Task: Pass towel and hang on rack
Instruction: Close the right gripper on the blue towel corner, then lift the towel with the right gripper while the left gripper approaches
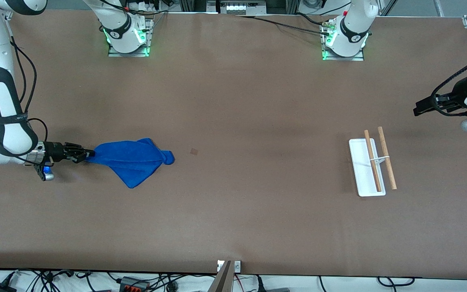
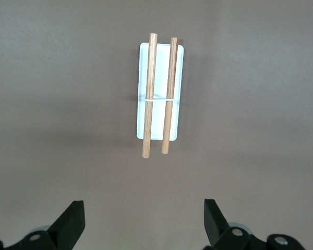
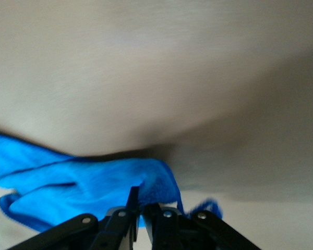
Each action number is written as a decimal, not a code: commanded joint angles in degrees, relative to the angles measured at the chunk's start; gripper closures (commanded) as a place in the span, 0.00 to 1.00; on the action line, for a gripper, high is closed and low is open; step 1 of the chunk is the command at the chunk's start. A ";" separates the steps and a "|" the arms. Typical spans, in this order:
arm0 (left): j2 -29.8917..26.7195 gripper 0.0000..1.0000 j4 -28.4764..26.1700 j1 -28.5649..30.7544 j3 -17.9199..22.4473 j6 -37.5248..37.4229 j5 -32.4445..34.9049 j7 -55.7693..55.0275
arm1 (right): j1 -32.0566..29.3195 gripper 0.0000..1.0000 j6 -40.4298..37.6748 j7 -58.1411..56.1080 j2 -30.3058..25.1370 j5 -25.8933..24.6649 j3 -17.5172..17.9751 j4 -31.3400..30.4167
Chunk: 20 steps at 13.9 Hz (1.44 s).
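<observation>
The right gripper (image 1: 88, 153), low at the right arm's end of the table (image 1: 233, 227), is pinching one corner of the towel (image 1: 130, 161) – its fingers are closed tight on the blue cloth, as the right wrist view confirms (image 3: 146, 187). The rest of the towel is lying crumpled on the table. This looks like the pick-up step, with the pass not yet begun. The left gripper (image 1: 416, 110) is waiting over the left arm's end, fingers spread wide and holding nothing (image 2: 141, 221). The rack (image 1: 373, 165) is standing well apart from the towel – its two wooden rods bare. Next, the right arm likely needs to be lifting and carrying the towel toward mid-table, where open bare surface is lying between them.
</observation>
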 commanded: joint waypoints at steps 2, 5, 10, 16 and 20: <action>-0.77 0.00 -0.46 0.41 -0.20 -0.59 -0.98 -0.37 | 4.45 1.00 -10.19 -0.83 -4.94 -5.00 -0.07 7.76; -0.77 0.00 -0.46 0.41 -0.20 -0.59 -0.98 -0.11 | 8.66 1.00 -19.07 -0.92 -8.01 -5.81 0.11 16.02; -0.25 0.00 -0.46 0.32 -0.29 -0.85 -1.77 0.42 | 17.98 1.00 -23.40 -0.92 -9.95 -5.99 8.60 25.62; 4.31 0.00 -1.07 0.50 -0.20 -0.95 -14.56 19.49 | 36.42 1.00 -14.02 -0.39 -10.04 -6.52 10.22 31.68; 10.02 0.00 -1.95 -0.02 -1.34 0.47 -17.68 38.46 | 46.19 1.00 1.00 -0.56 -9.96 -6.43 10.39 33.01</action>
